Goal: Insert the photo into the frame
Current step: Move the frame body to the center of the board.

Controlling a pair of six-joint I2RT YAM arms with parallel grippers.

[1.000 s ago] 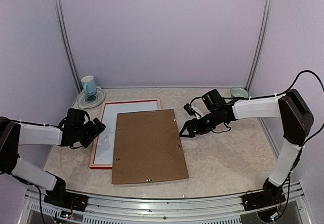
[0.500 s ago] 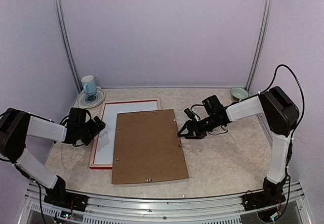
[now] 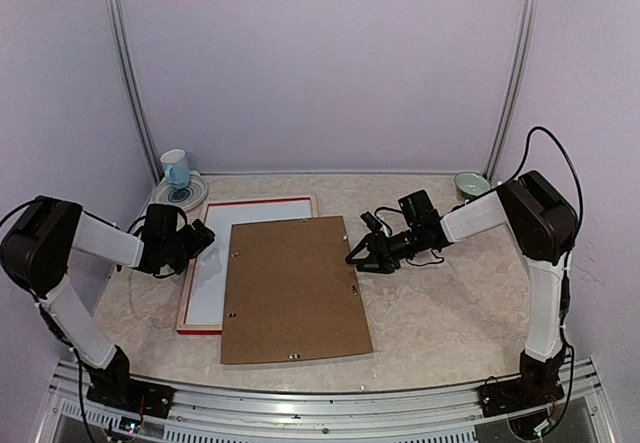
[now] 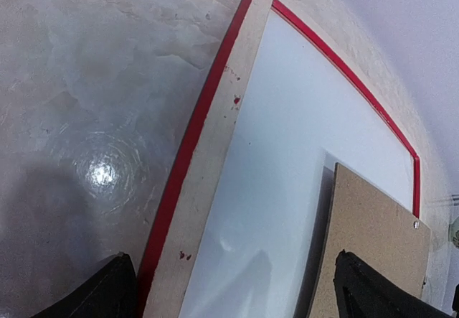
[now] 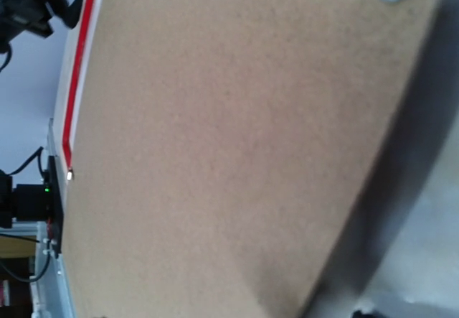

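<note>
Frame (image 4: 208,160) lies flat on left half of marbled counter (image 3: 430,313), pale wood back up, red showing along its outer edge. White sheet (image 3: 213,268) fills its opening.

Brown backing board (image 3: 293,288) lies on top of frame, shifted right and toward near edge. It covers most of the white sheet and overhangs frame onto counter. Small metal tabs show along the board's edges.

Left claw (image 3: 198,240) low at frame's left rail, released. In wrist view its two dark fingertips (image 4: 115,289) stand wide apart, one out over bare counter, the other over the brown board, rail between them. Contact with rail: cannot tell.

Right claw (image 3: 357,255) at right edge of backing board, near far corner. Its wrist view is nearly all brown board with the red frame edge beyond, fingers barely in shot. Clenched or released: cannot tell.

Far left corner: blue-and-white cup (image 3: 175,168) on a patterned plate (image 3: 170,201). Far right corner: small green bowl (image 3: 472,181)
</note>
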